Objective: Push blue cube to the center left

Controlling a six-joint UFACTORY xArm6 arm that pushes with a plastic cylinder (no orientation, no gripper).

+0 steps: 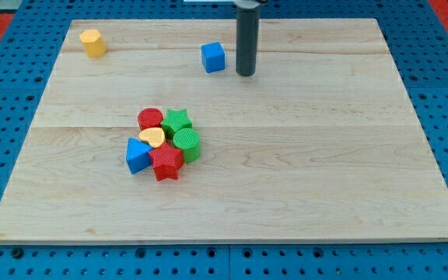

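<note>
Item: blue cube [214, 57], near the table's [302, 179] top edge. Likely light, rigid, slides easily. End effector: bare rod (no jaws); my tip [245, 74] just right of it. Push its right face, steering down-left.

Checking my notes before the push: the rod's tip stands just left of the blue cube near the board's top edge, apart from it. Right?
Not quite. The camera view shows my tip just to the view's right of the blue cube, not left. The rest holds: near the top edge, apart from it.
</note>
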